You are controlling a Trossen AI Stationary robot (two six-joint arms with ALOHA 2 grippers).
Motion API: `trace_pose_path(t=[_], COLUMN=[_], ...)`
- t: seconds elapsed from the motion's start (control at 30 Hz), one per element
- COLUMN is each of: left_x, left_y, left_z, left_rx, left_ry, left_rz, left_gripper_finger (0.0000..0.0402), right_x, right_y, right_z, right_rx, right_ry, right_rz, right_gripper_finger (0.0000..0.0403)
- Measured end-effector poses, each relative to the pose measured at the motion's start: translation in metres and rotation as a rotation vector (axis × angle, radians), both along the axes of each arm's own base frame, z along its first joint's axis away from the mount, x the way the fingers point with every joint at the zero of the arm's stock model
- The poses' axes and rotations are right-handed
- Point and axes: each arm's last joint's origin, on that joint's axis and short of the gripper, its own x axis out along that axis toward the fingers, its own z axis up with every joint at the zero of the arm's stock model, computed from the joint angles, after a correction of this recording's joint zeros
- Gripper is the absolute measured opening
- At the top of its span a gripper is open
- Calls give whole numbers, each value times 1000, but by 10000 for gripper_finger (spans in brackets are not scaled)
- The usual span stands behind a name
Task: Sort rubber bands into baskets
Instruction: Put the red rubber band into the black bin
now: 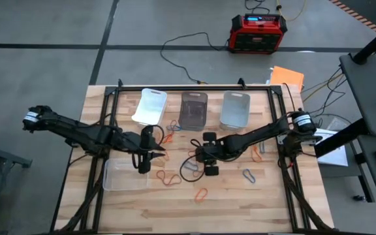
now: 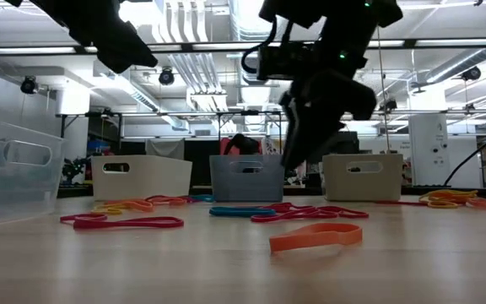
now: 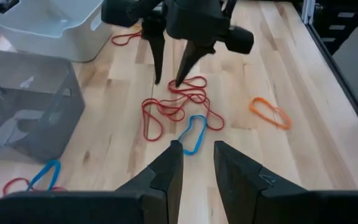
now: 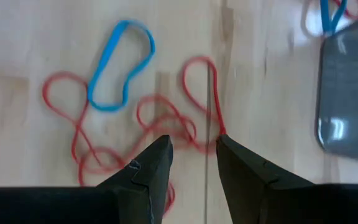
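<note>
Red rubber bands (image 4: 166, 124) lie tangled under the right gripper (image 4: 193, 152), its fingers spread, holding nothing.

4 small rectangular plastic baskets are in view: 1 white basket (image 1: 151, 106), 1 smoky dark translucent basket (image 1: 193, 109), 1 pale grey basket in the back row (image 1: 235, 108), and 1 clear basket nearer the front (image 1: 125, 174). 2 dark robot arms reach over the wooden tabletop (image 1: 240, 202), each ending in 1 two-finger end effector. Thin elastic rubber bands lie loose in red, orange, blue and yellow; the exact total cannot be told, but 1 blue band (image 4: 118, 65) lies beside a tangle of red bands (image 4: 166, 121).
</note>
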Motion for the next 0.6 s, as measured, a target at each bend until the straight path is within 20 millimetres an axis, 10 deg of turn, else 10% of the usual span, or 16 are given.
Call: trace_pose_path(t=[0.6], left_x=[-3], left_y=[3], left_z=[-3], left_rx=[123], left_ry=[-35], left_rz=[-23], left_gripper_finger=[75], right_x=[2], right_y=[-8], right_z=[-44], right_rx=[108], right_ry=[60], right_rz=[-160], right_gripper_finger=[108])
